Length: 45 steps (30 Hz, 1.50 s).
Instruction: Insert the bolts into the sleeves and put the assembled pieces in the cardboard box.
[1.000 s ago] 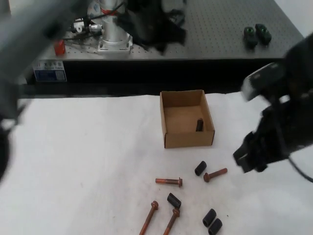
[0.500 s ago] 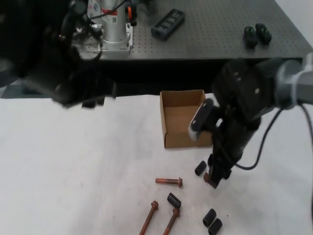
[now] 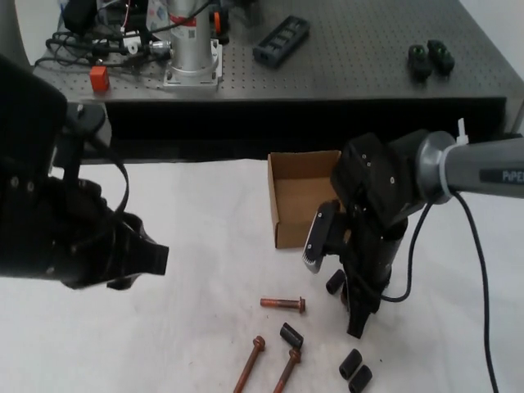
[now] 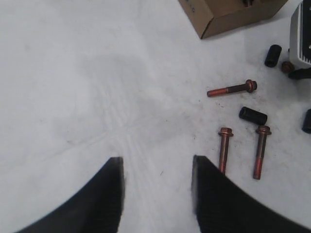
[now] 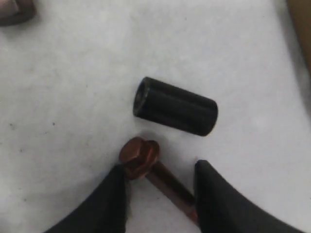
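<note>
Cardboard box (image 3: 286, 233) sits open-topped on the wide white cloth (image 3: 205, 196), and that's our centre mark. The right arm (image 3: 385, 196) looms over the box's three o'clock side. Its right gripper (image 3: 357, 327) points down at the cloth at five o'clock from the box. Fingers are parted there, straddling a copper bolt (image 5: 146, 162) that lies flat between them, not clamped. The left arm (image 3: 74, 237) is way out at eight o'clock, and the left gripper (image 4: 156, 167) is above bare cloth, fingers spread, nothing between them. On to the small stuff! A second bolt (image 3: 282, 304) lies crosswise at six-thirty. A third bolt (image 3: 250, 363) and a fourth bolt (image 3: 286, 368) lie side by side farther out at seven. One black sleeve (image 5: 175, 112) rests on its side just beside the copper bolt's head. Another sleeve (image 3: 291, 335) is just beside the fourth bolt's head. A last pair of sleeves (image 3: 350, 363) huddles at five o'clock, past the right gripper.
</note>
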Motion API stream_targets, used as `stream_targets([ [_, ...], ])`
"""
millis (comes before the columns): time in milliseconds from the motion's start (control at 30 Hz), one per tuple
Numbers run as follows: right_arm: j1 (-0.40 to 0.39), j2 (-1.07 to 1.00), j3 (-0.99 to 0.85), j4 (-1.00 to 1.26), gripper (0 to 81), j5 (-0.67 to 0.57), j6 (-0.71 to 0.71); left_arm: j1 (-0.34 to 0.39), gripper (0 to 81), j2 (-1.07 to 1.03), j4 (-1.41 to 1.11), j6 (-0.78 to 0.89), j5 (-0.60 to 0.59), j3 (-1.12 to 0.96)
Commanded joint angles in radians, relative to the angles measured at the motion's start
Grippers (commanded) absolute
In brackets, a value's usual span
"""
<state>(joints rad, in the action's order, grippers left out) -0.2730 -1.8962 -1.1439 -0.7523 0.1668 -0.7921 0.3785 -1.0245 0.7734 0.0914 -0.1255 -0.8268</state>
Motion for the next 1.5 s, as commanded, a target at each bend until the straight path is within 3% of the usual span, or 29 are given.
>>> stream_targets([
  [0,-0.003,-0.069,0.008,0.029,18.6,0.003,-0.009,-0.003,32.7,0.011,-0.011,-0.003,0.000,-0.004],
  [100,-0.003,-0.066,0.008,0.049,1.2,0.003,0.049,-0.003,32.7,0.011,-0.013,-0.040,0.000,-0.005],
  [233,0.003,-0.050,0.008,0.111,0.8,-0.011,0.194,-0.003,32.7,0.001,-0.039,-0.091,-0.051,-0.002],
  [400,0.033,0.056,0.019,0.126,0.8,-0.151,0.351,0.005,32.7,-0.082,-0.117,-0.104,-0.226,-0.002],
  [633,0.087,0.361,0.191,0.159,0.8,-0.268,0.570,0.110,32.7,-0.314,-0.209,-0.124,-0.230,-0.060],
  [800,0.118,0.602,0.360,0.177,0.8,-0.274,0.681,0.192,32.7,-0.559,-0.203,-0.176,-0.228,-0.255],
  [1033,0.163,0.848,0.516,0.177,0.8,-0.274,0.715,0.252,32.7,-0.934,0.022,-0.228,-0.190,-0.731],
  [1267,0.197,0.932,0.555,0.177,0.8,-0.274,0.751,0.323,32.7,-1.199,0.216,-0.307,-0.070,-1.093],
  [1467,0.202,0.932,0.555,0.182,0.8,-0.274,0.751,0.345,32.7,-1.322,0.264,-0.309,-0.061,-1.224],
])
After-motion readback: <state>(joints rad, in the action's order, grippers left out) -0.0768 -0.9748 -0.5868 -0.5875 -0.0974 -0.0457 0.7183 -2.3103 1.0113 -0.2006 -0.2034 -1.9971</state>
